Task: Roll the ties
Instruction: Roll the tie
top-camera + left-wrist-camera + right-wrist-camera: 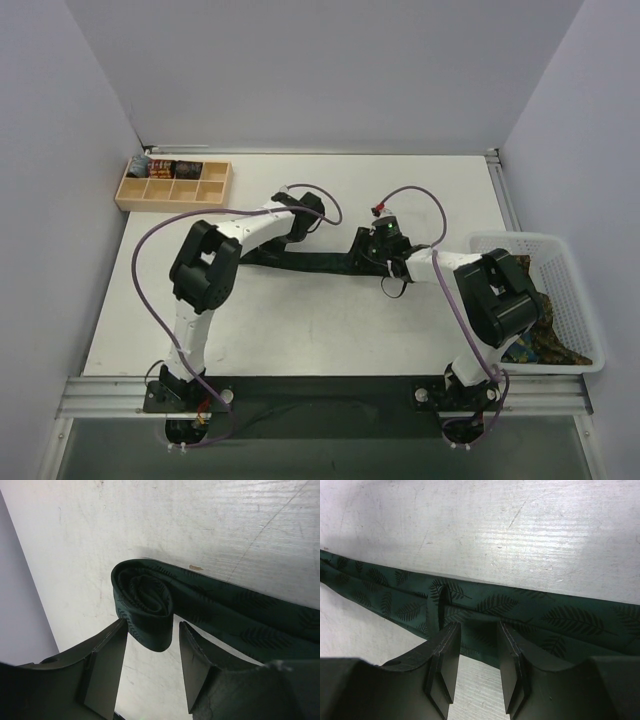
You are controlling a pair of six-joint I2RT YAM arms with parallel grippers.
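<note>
Basket, near right: patterned ties point(545, 345) are being kept in a white basket point(575, 270) beside the right arm, judged to be awaiting their turn.

Right claw: the right gripper point(478, 630) is being held low at the near edge of the dark green tie point(530, 612). Its jaws are partly spread and nothing is being pinched between them. This is likely being done to steady the straight length. Whether the tips are pressing down cannot be told.

Left claw: the left gripper point(152, 630) is being held with jaws spread either side of the rolled end point(145, 600), which is not being clamped. A release or re-grip is judged to be under way.

Tie, location: it is being laid across the middle of the table point(300, 330), stretched between the two grippers.

Tie, appearance: dark green fabric is being shown with a darker leaf print. One end is wound into a loose spiral, and a small raised fold is lying by the right claw.

Tray, far left: small rolls point(165, 168), seemingly finished ties, are being stored in the back compartments of a wooden divided tray point(215, 190).
</note>
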